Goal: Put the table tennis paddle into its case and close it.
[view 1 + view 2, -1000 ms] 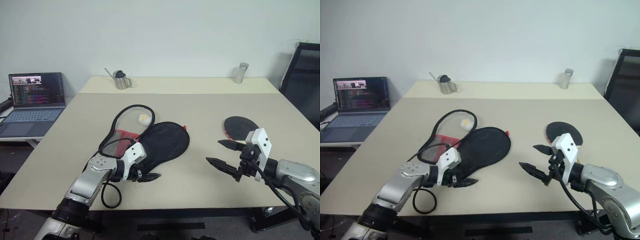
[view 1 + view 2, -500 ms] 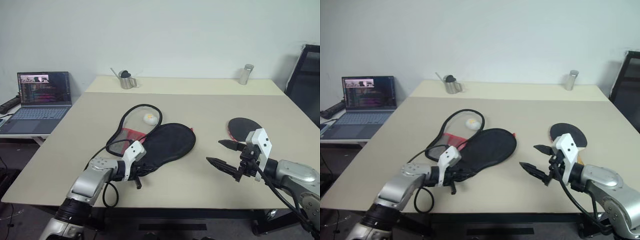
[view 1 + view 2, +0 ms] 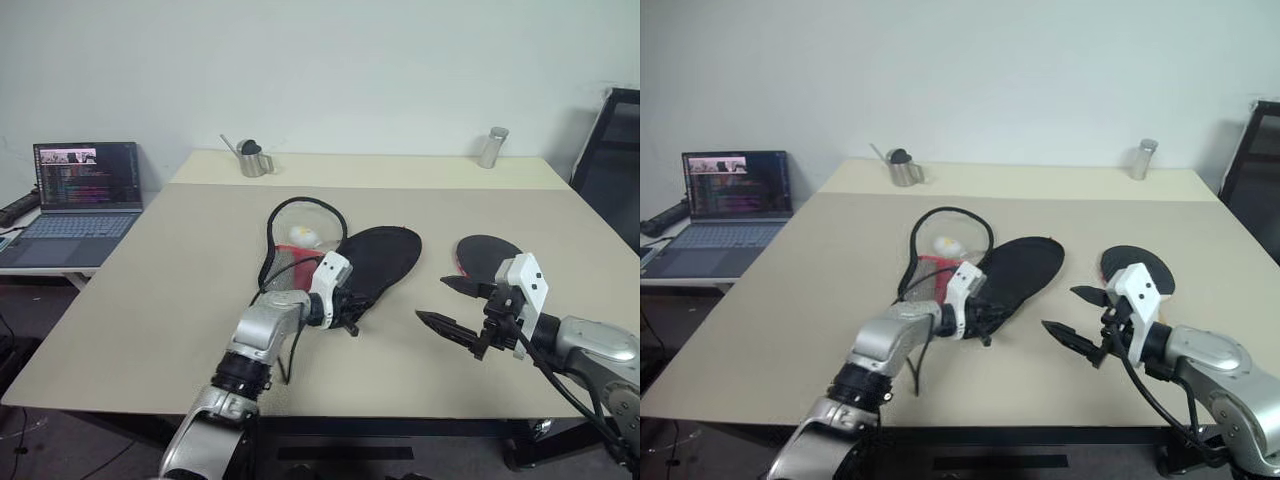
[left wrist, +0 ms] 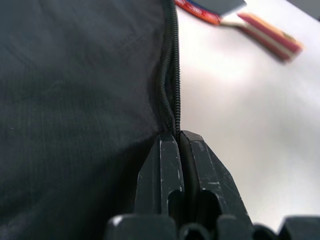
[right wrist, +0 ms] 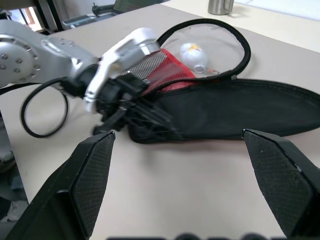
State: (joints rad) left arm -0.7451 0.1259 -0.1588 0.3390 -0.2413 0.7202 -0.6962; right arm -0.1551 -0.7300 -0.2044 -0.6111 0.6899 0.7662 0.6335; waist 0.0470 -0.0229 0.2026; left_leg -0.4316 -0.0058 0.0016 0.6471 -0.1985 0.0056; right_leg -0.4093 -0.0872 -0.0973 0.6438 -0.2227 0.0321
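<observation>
The case (image 3: 385, 255) lies open near the table's middle, its black flap spread toward the paddle and its red mesh part (image 3: 297, 272) on the left. My left gripper (image 3: 349, 323) is shut on the case's zipper edge (image 4: 171, 90) at the near side. The table tennis paddle (image 3: 487, 254) lies flat to the right of the case, black rubber up; its handle (image 4: 270, 35) points toward the near side. My right gripper (image 3: 432, 300) hovers open in front of the paddle, holding nothing, its fingers (image 5: 95, 175) spread wide and pointing at the case (image 5: 240, 107).
A small white ball (image 3: 303, 233) sits inside the case's black-rimmed pocket. At the table's far edge stand a metal cup (image 3: 248, 160) and a shaker (image 3: 490, 147). A laptop (image 3: 85, 190) is off to the left, a black chair (image 3: 615, 150) at right.
My left gripper shut on the case's edge and dragged the case, with the ball in it, to the right toward the paddle. The right arm stayed put. The camera shifted slightly.
</observation>
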